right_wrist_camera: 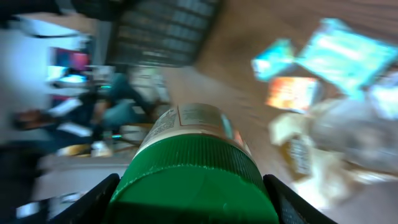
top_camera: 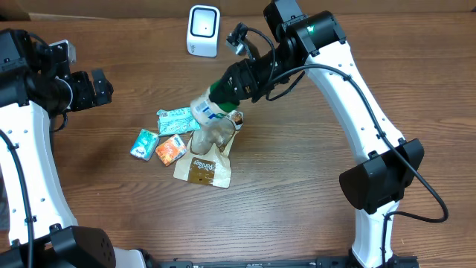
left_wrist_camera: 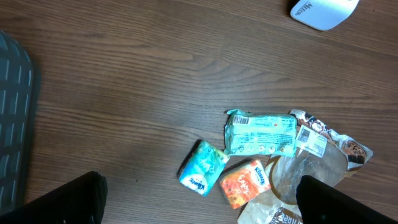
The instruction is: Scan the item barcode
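Green-capped bottle (top_camera: 210,110) is clamped in my right pincer (top_camera: 225,89); pickup done; scanner (top_camera: 203,30) stands beyond it, barcode not yet presented; left pincer (top_camera: 103,85) gapes wide.

My overhead camera looks straight down on the table (top_camera: 297,216); my left wrist view, nearer, shares its packets (left_wrist_camera: 260,134); my right wrist camera hugs the green-capped jar (right_wrist_camera: 193,180)

We see a wooden table (top_camera: 297,208): a white scanner (top_camera: 203,30) far centre; nearer, clustered together, a teal packet (top_camera: 177,119), blue tissue pack (top_camera: 144,144), orange pack (top_camera: 171,150) and brown pouch (top_camera: 204,170).
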You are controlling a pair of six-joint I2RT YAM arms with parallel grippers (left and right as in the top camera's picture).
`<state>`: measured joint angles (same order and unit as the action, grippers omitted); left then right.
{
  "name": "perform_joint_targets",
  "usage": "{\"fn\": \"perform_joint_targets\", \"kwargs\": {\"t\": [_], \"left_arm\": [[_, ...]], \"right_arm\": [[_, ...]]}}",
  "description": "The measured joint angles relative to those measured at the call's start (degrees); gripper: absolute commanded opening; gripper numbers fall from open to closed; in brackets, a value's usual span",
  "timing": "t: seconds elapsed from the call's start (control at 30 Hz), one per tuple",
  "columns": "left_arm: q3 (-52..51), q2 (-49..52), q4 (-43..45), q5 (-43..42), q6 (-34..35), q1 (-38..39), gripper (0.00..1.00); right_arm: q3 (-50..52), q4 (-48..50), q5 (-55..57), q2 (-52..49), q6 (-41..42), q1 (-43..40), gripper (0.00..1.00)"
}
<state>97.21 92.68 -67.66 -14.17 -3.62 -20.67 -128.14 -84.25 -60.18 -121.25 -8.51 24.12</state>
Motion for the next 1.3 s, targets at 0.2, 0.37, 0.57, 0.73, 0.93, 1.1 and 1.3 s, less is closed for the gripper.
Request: {"fn": "perform_joint_targets", "kwargs": {"t": [0.2, 0.37, 0.57, 0.73, 0.93, 1.1, 1.3], "left_arm": [[0.0, 0.0, 0.0, 0.0, 0.0, 0.0, 1.0], [0.0, 0.0, 0.0, 0.0, 0.0, 0.0, 1.0], [0.0, 0.0, 0.0, 0.0, 0.0, 0.0, 1.0], [0.0, 0.0, 0.0, 0.0, 0.0, 0.0, 1.0], [0.0, 0.0, 0.0, 0.0, 0.0, 0.0, 1.0], [0.0, 0.0, 0.0, 0.0, 0.0, 0.0, 1.0], [0.0, 0.0, 0.0, 0.0, 0.0, 0.0, 1.0]], "right_arm": [[0.0, -0.4, -6.3, 0.0, 0.3, -2.4, 0.51], [0.0, -0.4, -4.3, 0.0, 0.6, -3.5, 0.51], [0.0, -0.4, -1.6, 0.0, 1.3, -3.4, 0.49], [-0.9, 0.0, 6.9, 0.0, 6.2, -3.4, 0.48], [-2.4, 9.5, 22.3, 0.0, 11.6, -2.5, 0.48], [-2.4, 22.2, 43.6, 0.0, 12.2, 1.7, 0.39], [-2.5, 42.9, 63.8, -3.5, 2.4, 7.6, 0.38]]}}
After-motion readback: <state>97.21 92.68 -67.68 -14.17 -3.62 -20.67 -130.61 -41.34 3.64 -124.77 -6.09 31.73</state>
